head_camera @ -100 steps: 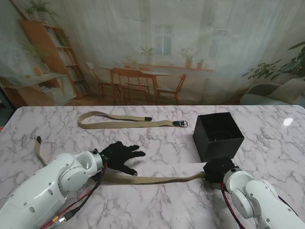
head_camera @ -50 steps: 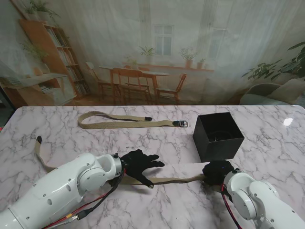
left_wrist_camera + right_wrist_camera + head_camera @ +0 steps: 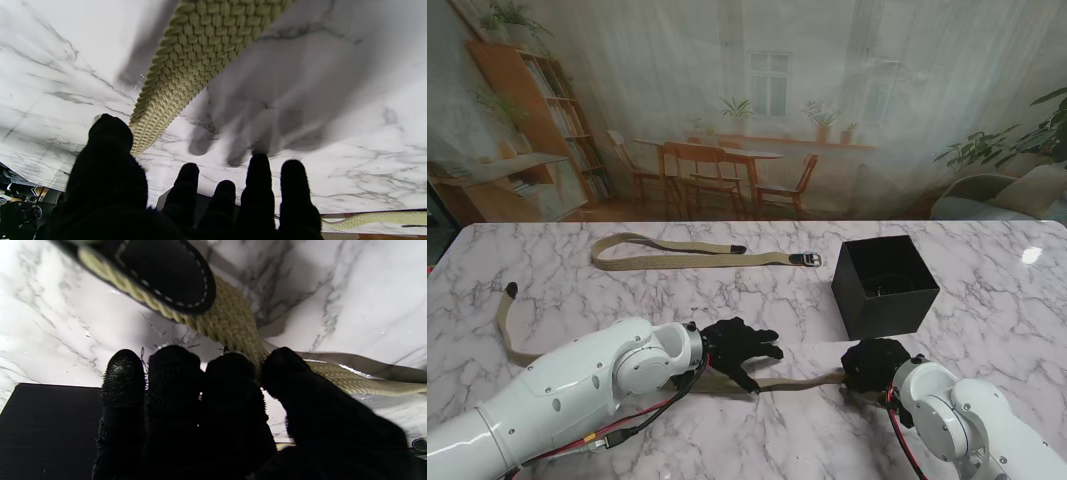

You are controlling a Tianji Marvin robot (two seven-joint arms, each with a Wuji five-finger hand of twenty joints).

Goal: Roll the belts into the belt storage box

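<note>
A tan woven belt [image 3: 799,382] lies across the near table and runs under my left arm to its far end [image 3: 503,318]. My left hand [image 3: 739,350], in a black glove, hovers over it with fingers spread and open. In the left wrist view the belt [image 3: 186,66] passes between thumb and fingers [image 3: 260,186]. My right hand [image 3: 875,365] is shut on the belt's right end. There the black-tipped end [image 3: 166,273] sticks out past my fingers. A second belt [image 3: 687,258] lies farther away. The black storage box [image 3: 885,285] stands just beyond my right hand.
The second belt's metal buckle [image 3: 807,259] lies left of the box. The box wall [image 3: 46,426] shows close behind my right fingers. Marble table top [image 3: 727,300] stretches between the two belts.
My left hand has slid to the right along the near belt, toward my right hand. The right hand has shifted a little left, and the visible belt between the hands has shortened.
</note>
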